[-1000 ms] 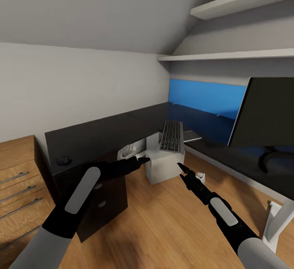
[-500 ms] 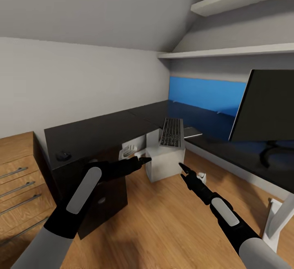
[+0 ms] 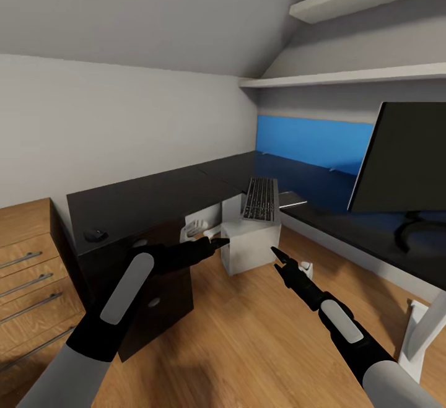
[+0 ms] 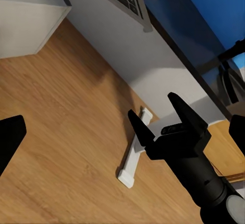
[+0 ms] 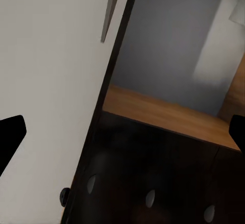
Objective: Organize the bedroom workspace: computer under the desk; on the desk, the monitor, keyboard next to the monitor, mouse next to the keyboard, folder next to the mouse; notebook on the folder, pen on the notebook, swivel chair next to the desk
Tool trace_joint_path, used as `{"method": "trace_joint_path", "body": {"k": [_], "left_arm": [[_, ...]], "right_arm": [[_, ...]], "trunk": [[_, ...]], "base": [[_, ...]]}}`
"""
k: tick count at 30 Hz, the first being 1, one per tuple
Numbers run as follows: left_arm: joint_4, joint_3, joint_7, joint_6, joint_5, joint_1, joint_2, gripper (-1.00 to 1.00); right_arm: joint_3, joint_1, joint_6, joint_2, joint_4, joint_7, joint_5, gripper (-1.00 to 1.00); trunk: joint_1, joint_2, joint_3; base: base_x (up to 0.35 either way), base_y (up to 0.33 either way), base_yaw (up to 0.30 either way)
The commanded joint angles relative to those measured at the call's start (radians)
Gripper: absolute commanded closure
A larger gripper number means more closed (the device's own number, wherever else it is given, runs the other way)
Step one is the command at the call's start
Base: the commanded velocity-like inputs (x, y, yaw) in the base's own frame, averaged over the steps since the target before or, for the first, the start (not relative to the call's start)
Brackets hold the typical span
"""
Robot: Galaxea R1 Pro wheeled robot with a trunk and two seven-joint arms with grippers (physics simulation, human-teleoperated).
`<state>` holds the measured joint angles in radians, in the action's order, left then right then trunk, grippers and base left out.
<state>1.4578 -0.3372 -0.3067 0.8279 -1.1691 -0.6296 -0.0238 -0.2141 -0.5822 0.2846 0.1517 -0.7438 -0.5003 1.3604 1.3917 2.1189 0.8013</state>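
Keyboard [image 3: 260,199] lay on desk's inner corner, jutting out above computer [image 3: 251,246], which stood under the desk [image 3: 155,196]; mouse [image 3: 96,234] on desk's near end. Right claw [image 3: 278,256] spread open, empty. Left claw [image 3: 218,243]: open, empty.

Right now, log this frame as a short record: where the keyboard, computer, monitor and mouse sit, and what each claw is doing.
keyboard: lying on the desk at its inner corner, jutting over the edge
computer: on the floor by the desk's inner corner
monitor: standing on the desk, right wing
mouse: on the desk's left end, above the drawer unit
left claw: empty, extended toward the computer
right claw: open, empty, above the floor
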Motion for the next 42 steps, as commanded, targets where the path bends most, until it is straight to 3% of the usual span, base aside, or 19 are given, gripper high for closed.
{"method": "trace_joint_path", "body": {"k": [1,42], "left_arm": [[0.001,-0.001,-0.010,0.000,-0.011,-0.001,-0.001,-1.00],[-0.002,0.000,-0.012,-0.001,-0.011,-0.001,-0.004,-1.00]], "right_arm": [[-0.003,-0.001,0.003,0.001,0.000,-0.002,0.010,-1.00],[0.001,-0.001,-0.005,-0.003,0.020,0.003,0.014,-1.00]], "trunk": [[0.000,0.000,0.001],[0.000,0.000,0.001]], "base": [[0.000,0.000,-0.005],[0.067,-0.010,0.000]]}}
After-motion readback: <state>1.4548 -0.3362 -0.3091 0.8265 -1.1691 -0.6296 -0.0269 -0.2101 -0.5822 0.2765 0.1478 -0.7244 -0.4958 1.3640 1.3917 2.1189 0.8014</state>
